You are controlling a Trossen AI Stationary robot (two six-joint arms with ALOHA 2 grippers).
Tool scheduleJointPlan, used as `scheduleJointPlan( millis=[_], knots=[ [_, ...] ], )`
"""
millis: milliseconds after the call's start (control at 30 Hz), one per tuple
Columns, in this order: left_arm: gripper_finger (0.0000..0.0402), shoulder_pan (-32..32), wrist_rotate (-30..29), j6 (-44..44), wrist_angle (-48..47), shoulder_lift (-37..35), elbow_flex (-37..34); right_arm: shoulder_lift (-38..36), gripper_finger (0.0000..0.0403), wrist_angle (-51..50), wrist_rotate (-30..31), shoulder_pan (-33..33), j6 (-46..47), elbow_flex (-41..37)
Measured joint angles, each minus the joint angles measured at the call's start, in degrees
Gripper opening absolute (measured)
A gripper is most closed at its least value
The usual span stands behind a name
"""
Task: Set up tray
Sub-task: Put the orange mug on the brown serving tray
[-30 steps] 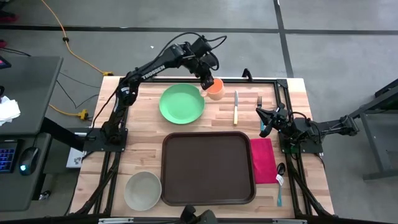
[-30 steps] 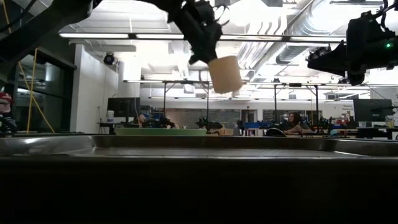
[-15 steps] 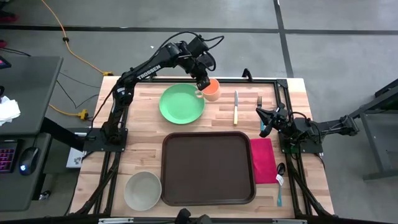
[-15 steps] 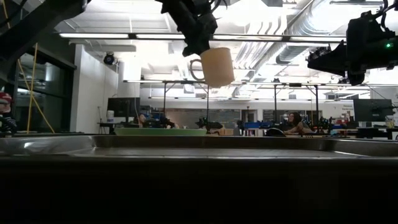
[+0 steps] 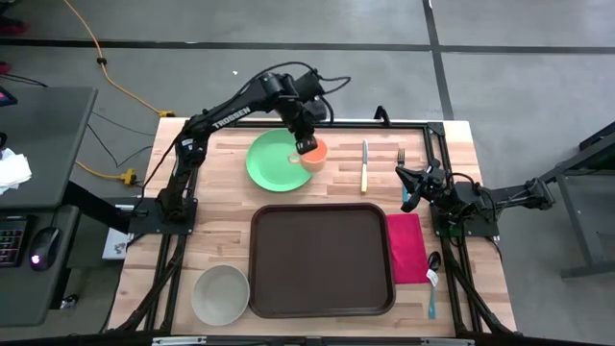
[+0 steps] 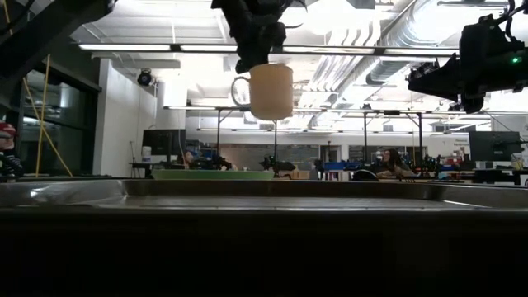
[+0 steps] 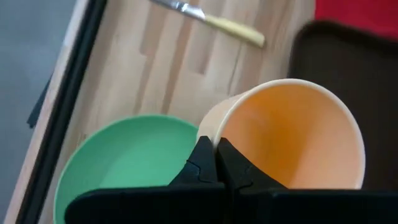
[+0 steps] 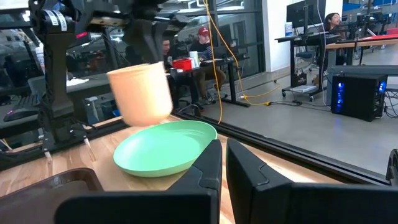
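Tool (image 7: 214, 163) pinching orange cup (image 7: 298, 134) rim

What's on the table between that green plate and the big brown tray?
Nothing: in the high view, only bare wood separates the green plate from the tray. The cup hangs over the plate's edge, not in that gap.

left gripper (image 5: 307, 145) raised, fingers clamped; right gripper (image 5: 407, 188) closed, parked

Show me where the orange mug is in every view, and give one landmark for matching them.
High view: the mug is at the green plate's right edge, under the left tool.
Low view: upper centre, hanging above the plate.
Left wrist view: right of centre, pinched at its rim.
Right wrist view: upper left, above the plate.
Shared landmark: the green plate, also in the left wrist view.
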Motion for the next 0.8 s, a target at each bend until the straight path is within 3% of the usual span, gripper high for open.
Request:
scheduleJointPlan(
  millis=[800],
  knots=[
    [0.0012, -14.24, -6.37, -1.24, -8.1, -4.38, -0.07, 0.02, 0.0, 0.24, -0.42, 0.0, 0.13, 0.0]
  ],
)
